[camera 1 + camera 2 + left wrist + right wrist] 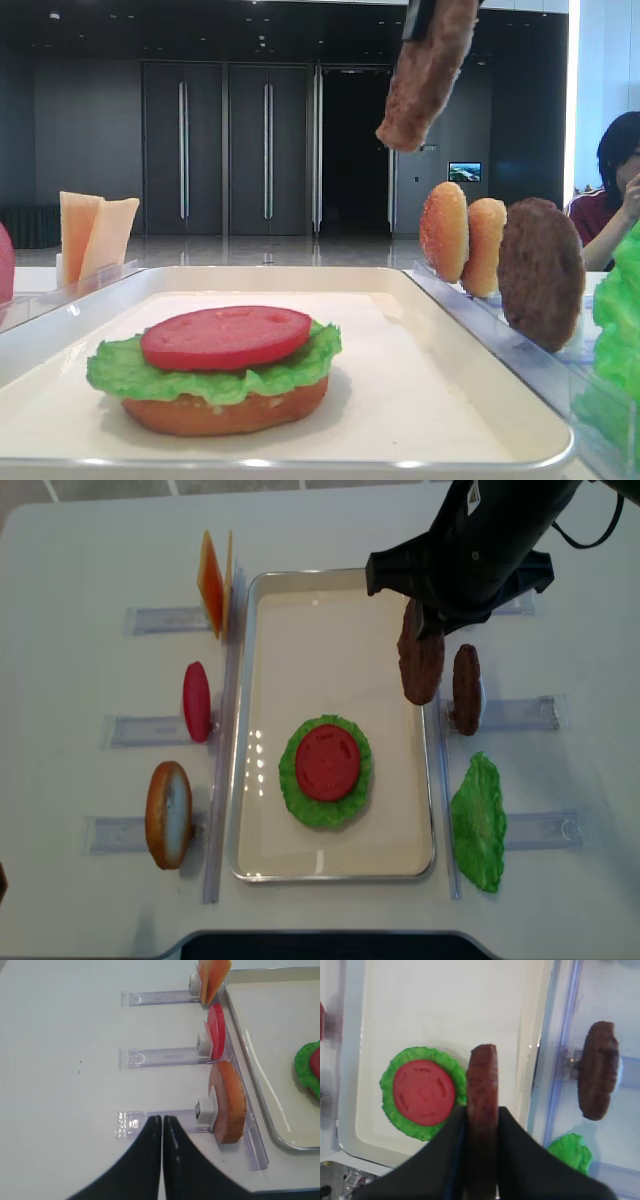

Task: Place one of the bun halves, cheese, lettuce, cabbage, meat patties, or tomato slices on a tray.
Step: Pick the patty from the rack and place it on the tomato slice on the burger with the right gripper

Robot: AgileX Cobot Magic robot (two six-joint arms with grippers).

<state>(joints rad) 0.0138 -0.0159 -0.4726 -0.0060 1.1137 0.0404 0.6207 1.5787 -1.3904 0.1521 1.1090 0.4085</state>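
My right gripper is shut on a brown meat patty, held on edge in the air over the right side of the cream tray. In the tray lies a stack: a bun half, lettuce and a tomato slice on top. The held patty hangs just right of that stack. A second patty stands in a holder right of the tray. My left gripper is shut and empty, over the table left of a standing bun half.
Clear holders flank the tray. Left: cheese, a tomato slice, a bun half. Right: lettuce and two upright bun halves. A person sits beyond the table's far right.
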